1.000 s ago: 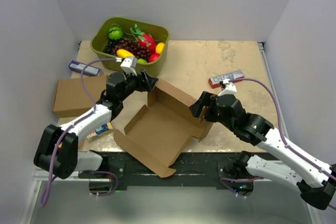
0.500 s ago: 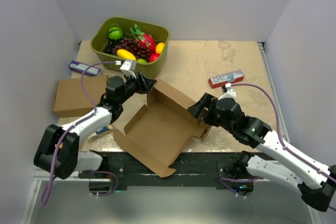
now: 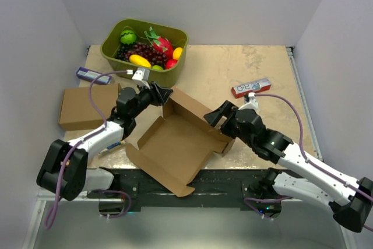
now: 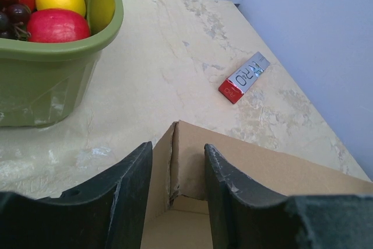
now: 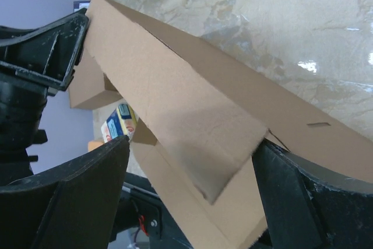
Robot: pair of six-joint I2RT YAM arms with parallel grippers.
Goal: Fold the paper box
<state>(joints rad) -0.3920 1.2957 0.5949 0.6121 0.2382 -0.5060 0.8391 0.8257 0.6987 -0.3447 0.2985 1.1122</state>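
Note:
The paper box (image 3: 175,144) lies open at the table's front centre, its walls partly raised and its lid flap hanging over the front edge. My left gripper (image 3: 165,94) is at the box's back left corner. In the left wrist view its fingers (image 4: 137,179) straddle that corner of the box (image 4: 262,167) and have closed in against the cardboard there. My right gripper (image 3: 217,113) reaches over the right end of the back wall. It stands wide open (image 5: 192,143), with that end of the wall (image 5: 192,97) between the fingers.
A green tub of fruit (image 3: 145,23) stands at the back left, just behind the left gripper (image 4: 111,27). Another flat brown box (image 3: 84,106) lies at the left. A red and silver packet (image 3: 250,87) lies at the right, a blue one (image 3: 87,75) at far left, a small carton (image 3: 111,144) beside the left arm.
The left jaws have narrowed around the back left corner. The right gripper has moved left along the back wall, staying wide open. The box has hardly shifted.

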